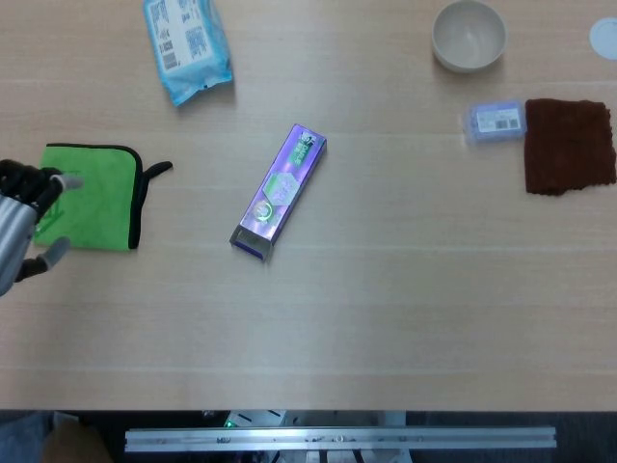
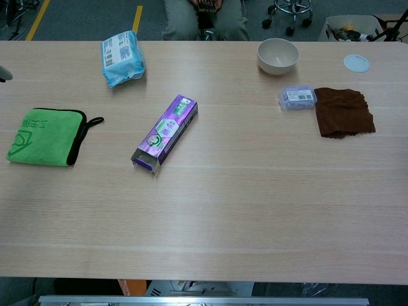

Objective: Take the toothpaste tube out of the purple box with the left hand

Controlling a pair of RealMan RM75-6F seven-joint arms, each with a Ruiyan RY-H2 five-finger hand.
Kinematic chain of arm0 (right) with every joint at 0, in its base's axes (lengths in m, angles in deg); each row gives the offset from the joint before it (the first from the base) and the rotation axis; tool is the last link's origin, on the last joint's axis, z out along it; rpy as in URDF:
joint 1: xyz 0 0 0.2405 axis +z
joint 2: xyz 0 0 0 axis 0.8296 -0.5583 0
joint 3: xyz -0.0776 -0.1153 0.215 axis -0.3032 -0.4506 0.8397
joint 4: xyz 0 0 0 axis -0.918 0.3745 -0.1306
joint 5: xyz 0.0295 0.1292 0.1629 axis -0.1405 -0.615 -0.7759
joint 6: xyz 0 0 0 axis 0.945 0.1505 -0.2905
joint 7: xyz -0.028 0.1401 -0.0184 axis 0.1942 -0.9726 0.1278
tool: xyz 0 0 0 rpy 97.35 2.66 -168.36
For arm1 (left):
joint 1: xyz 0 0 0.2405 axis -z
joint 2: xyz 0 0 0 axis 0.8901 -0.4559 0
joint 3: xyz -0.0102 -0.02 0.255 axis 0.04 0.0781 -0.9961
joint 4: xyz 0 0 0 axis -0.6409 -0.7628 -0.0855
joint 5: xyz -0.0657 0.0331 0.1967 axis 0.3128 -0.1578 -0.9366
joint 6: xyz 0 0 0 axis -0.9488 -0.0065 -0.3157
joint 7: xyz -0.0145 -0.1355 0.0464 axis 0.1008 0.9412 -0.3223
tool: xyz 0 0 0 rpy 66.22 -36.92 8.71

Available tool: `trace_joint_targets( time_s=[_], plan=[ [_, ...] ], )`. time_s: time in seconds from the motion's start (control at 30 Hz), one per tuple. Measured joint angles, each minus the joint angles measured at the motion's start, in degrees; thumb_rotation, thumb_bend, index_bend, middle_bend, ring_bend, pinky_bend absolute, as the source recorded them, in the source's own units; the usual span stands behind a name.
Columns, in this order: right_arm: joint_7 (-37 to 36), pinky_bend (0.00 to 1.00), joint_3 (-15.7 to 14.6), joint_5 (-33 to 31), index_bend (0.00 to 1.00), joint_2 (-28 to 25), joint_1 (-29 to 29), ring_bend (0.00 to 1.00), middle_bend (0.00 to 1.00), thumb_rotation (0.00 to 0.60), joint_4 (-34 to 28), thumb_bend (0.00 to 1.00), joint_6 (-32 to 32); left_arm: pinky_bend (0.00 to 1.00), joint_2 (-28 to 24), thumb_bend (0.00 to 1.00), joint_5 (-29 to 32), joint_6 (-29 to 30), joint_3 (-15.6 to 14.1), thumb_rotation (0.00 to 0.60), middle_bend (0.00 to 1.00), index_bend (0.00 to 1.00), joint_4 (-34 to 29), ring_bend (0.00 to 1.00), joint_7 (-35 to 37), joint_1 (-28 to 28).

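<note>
Left hand (image 1: 24, 227): cut off at frame edge, over green cloth (image 1: 92, 196), fingers spread, empty. Purple box (image 1: 279, 192): mid-table, lying diagonally, open end nearest camera; tube inside not discernible.

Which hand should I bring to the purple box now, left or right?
Left. The left hand is in the head view over the green cloth, fingers apart and empty, on the purple box's side. The right hand shows in neither view.
</note>
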Motion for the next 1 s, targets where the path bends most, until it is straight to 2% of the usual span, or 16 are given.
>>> trace_joint_targets(
  time_s=[0.17,0.37,0.7,0.9,1.0],
  plan=[
    [0.18,0.45,0.13,0.09,0.39,-0.13,0.51,0.40,0.40,0.600,-0.11,0.20,0.57,0.26,0.00,0.23,-3.18,-5.22,-0.32,0.600,0.33,0.27,0.38,0.30,3.32,5.33],
    [0.41,0.45,0.16,0.22,0.39,-0.26,0.85,0.40,0.40,0.600,-0.45,0.20,0.90,0.26,2.64,0.23,-5.79,-10.71,-0.62,0.600,0.33,0.25,1.76,0.30,6.35,11.27],
    [-0.48,0.45,0.06,-0.12,0.39,-0.62,0.99,0.40,0.40,0.600,-0.63,0.20,1.26,0.26,9.26,0.23,-4.17,-17.28,-0.38,0.600,0.32,0.21,7.69,0.30,5.37,17.16],
    [-0.58,0.45,0.02,-0.31,0.39,-0.43,1.17,0.40,0.40,0.600,-0.30,0.20,1.61,0.24,11.74,0.23,-3.26,-20.12,-0.34,0.600,0.28,0.17,8.42,0.29,5.65,20.21],
    [-0.57,0.45,-0.08,-0.32,0.39,-0.19,1.21,0.40,0.40,0.600,-0.20,0.20,1.75,0.21,12.47,0.23,-2.01,-22.56,-0.19,0.600,0.24,0.17,7.95,0.24,5.05,21.54]
  ],
)
